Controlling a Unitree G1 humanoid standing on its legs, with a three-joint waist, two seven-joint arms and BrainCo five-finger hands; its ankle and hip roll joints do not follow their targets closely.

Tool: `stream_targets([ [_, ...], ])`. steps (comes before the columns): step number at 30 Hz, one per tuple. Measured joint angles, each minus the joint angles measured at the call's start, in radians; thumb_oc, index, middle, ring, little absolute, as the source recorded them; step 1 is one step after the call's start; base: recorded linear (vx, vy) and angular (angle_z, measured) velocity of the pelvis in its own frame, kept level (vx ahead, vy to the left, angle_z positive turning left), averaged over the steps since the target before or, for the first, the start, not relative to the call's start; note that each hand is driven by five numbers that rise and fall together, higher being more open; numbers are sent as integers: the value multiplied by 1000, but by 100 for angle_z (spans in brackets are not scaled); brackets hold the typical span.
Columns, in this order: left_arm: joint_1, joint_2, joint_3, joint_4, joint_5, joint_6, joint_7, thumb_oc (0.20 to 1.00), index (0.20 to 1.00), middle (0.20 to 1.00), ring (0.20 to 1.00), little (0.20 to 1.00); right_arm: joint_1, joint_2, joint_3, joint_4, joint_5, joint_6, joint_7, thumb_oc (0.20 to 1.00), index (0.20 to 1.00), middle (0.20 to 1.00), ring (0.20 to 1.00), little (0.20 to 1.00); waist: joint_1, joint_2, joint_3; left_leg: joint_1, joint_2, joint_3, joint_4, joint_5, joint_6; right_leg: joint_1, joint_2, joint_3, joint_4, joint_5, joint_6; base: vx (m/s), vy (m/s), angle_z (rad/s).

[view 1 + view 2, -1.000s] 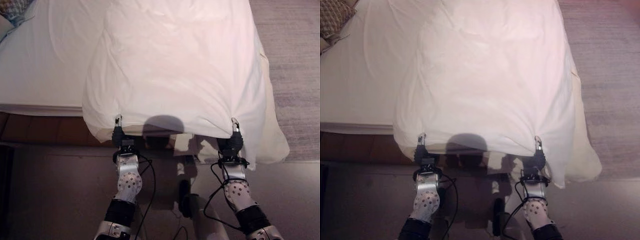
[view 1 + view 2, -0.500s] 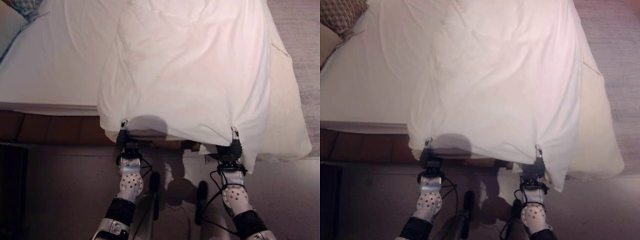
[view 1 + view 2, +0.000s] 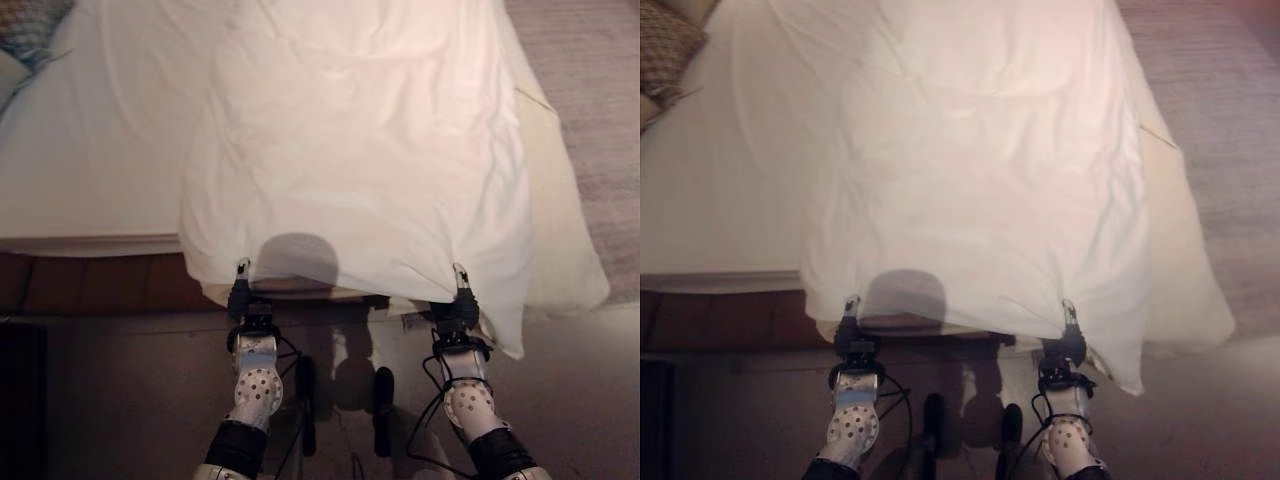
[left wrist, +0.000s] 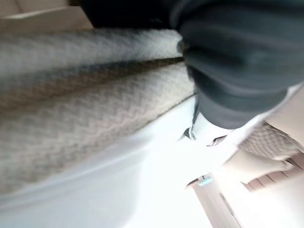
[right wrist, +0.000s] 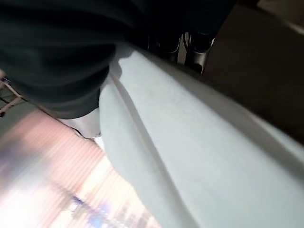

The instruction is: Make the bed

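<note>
Since half a second ago the whole scene has slid a little in the head views, so the camera has moved; against the bed, the near hem of the white duvet (image 3: pixel 360 170) hangs at much the same place over the foot edge, and both hands hold it as before. The duvet lies lengthwise down the right part of the bed (image 3: pixel 90 150), its near edge drooping past the mattress end between the two hands and sagging lowest at the right corner. A rounded shadow sits on the hem just beside the left hand.

The left hand (image 3: pixel 240 292) grips the hem near the duvet's left corner, with a silver thumb tip showing above the cloth and the fingers tucked under it (pinching the fabric, as far as the head views show). The right hand (image 3: pixel 460 300) clasps the hem near the right corner in the same way. In the right wrist view the pale cloth runs taut across, with silver-tipped fingers (image 5: pixel 190 50) curled at its far edge.

To the left of the duvet the bare white sheet is exposed. A patterned cushion (image 3: pixel 665 50) lies at the far left corner of the bed. A greyish carpet (image 3: pixel 590 90) runs along the bed's right side, and dark floor (image 3: pixel 100 400) lies at its foot.
</note>
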Motion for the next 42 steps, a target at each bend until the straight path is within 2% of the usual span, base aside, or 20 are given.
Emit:
stream_targets([
  [2, -4, -2, 10, -3, 0, -2, 1, 200, 200, 200, 200, 200, -18, 1, 2, 6, -12, 0, -8, 200, 200, 200, 200, 200, 0, 2, 0, 3, 15, 12, -10, 9, 8, -28, -4, 19, 33, -18, -23, 33, 38, -18],
  [5, 0, -8, 14, -6, 0, -3, 4, 200, 200, 200, 200, 200, -35, -5, 2, 14, -28, 0, -14, 200, 200, 200, 200, 200, 12, 5, -2, 27, 20, -31, -64, 13, 40, -79, 23, 48, 99, -39, -27, 30, 124, -38],
  [6, -12, -5, 15, -10, 1, -6, 10, 200, 200, 200, 200, 200, -45, -9, 2, 27, -32, 0, -15, 200, 200, 200, 200, 200, 15, -1, 6, 15, 41, -111, -68, -2, 38, -105, 21, 52, 125, -42, -54, 13, 225, -17],
  [7, -23, 0, 15, -10, 1, -8, 12, 200, 200, 200, 200, 200, -51, -12, 2, 31, -36, 1, -16, 200, 200, 200, 200, 200, 23, -16, 14, 2, 66, -128, -60, -27, 61, -114, 19, 49, 124, -36, -59, 35, 282, -10],
  [8, -29, 0, 15, -5, 2, -10, 18, 200, 200, 200, 200, 200, -56, -15, 2, 32, -37, 1, -16, 200, 200, 200, 200, 200, 25, -18, 15, -8, 95, -162, -67, -44, 36, -117, 21, 40, 116, -27, -59, 30, 316, -2],
  [9, -38, -2, 17, 13, 3, -12, 30, 200, 200, 200, 200, 200, -67, -23, 6, 51, -40, 1, -15, 200, 200, 200, 200, 200, 27, -17, 15, 4, 171, -230, -126, -55, 13, -121, 35, 40, 118, -23, -58, 5, 368, -4],
  [11, -36, -11, 26, 29, 3, -18, 40, 200, 200, 200, 200, 200, -77, -28, 10, 70, -53, 2, -15, 200, 200, 200, 200, 200, 24, -13, 13, 30, 236, -247, -178, -71, -10, -135, 37, 53, 134, -26, -46, -62, 504, -22],
  [14, -55, -50, 31, 90, 19, -31, 46, 200, 200, 200, 200, 200, -71, -55, 5, 82, -68, 1, -15, 200, 200, 200, 200, 200, 24, 19, 15, 35, 199, -214, -152, -51, 13, -150, 10, 49, 154, -25, -8, -36, 480, -12],
  [15, -62, -52, 32, 105, 23, -32, 48, 200, 200, 200, 200, 200, -70, -56, 3, 83, -74, 0, -16, 200, 200, 200, 200, 200, 17, 33, 14, 25, 167, -182, -131, -63, -38, -162, -7, 45, 166, -28, 24, 24, 611, 12],
  [16, -86, -57, 21, 130, 27, -31, 54, 200, 200, 200, 200, 200, -71, -65, -11, 73, -81, -1, -22, 200, 200, 200, 200, 200, 16, 32, 15, -3, 132, -156, -101, -63, -46, -171, -53, 36, 165, -24, 46, 30, 425, 38],
  [18, -99, -60, 1, 142, 39, -32, 62, 200, 200, 200, 200, 200, -71, -72, -30, 79, -102, -1, -35, 200, 200, 200, 200, 200, 3, 34, 18, -26, 48, -122, -74, -64, 21, -165, -132, 66, 137, -6, 95, 37, 480, 41],
  [20, -102, -58, 4, 142, 41, -36, 63, 200, 200, 200, 200, 200, -77, -73, -31, 74, -126, -1, -38, 200, 200, 200, 200, 200, 2, 35, 17, -38, -9, -94, -46, -81, 66, -149, -174, 112, 58, 34, 108, 6, 483, -12],
  [21, -100, -52, 6, 143, 42, -43, 65, 200, 200, 200, 200, 200, -88, -71, -30, 70, -144, 0, -37, 200, 200, 200, 200, 200, 0, 38, 18, -53, -30, -56, -25, -91, 92, -139, -183, 111, -1, 96, 121, -47, 430, -67],
  [22, -97, -51, 18, 147, 43, -43, 71, 200, 200, 200, 200, 200, -91, -73, -24, 69, -156, 4, -33, 200, 200, 200, 200, 200, 20, 38, 21, -59, -20, -31, -9, -106, 108, -137, -186, 61, -25, 138, 121, -64, 234, -65],
  [24, -98, -60, 34, 147, 50, -44, 91, 200, 200, 200, 200, 200, -85, -76, -10, 73, -159, 3, -22, 200, 200, 200, 200, 200, 23, 39, 22, -49, -22, -40, -12, -106, 119, -126, -128, 78, -9, 90, 146, -50, 160, -38],
  [26, -100, -49, 57, 150, 85, -59, 112, 200, 200, 200, 200, 200, -113, -80, 27, 104, -169, 0, -7, 200, 200, 200, 200, 200, 25, 39, 21, -49, -9, -48, -42, -92, 121, -143, -41, 89, 19, 39, 89, 6, 41, -25],
  [27, -102, -50, 70, 152, 91, -61, 123, 200, 200, 200, 200, 200, -121, -80, 39, 122, -174, 2, -5, 200, 200, 200, 200, 200, 20, 39, 21, -46, -8, -48, -63, -82, 122, -139, -33, 93, 0, 52, 78, 11, -9, -18],
  [29, -125, -65, 104, 192, 108, -81, 153, 200, 200, 200, 200, 200, -142, -71, 62, 212, -185, 3, 11, 200, 200, 200, 200, 200, 25, 35, 22, -37, -1, -47, -88, -69, 119, -122, -25, 88, -47, 83, 73, 6, -50, -11],
  [33, -173, -77, 164, 336, 136, -96, 201, 200, 200, 200, 200, 200, -171, -72, 92, 344, -254, 36, 17, 200, 200, 200, 200, 200, 23, 32, 24, -32, 20, -42, -116, -60, 106, -127, -3, 84, -52, 84, 62, 20, -89, -6],
  [42, -305, -53, 282, 715, 203, -82, 186, 200, 200, 200, 200, 200, -193, -90, 149, 532, -484, 90, 18, 200, 200, 200, 200, 200, 22, 28, 25, 4, 53, -55, -127, -55, 87, -87, 16, 14, -51, 63, 20, 7, -13, 3],
])
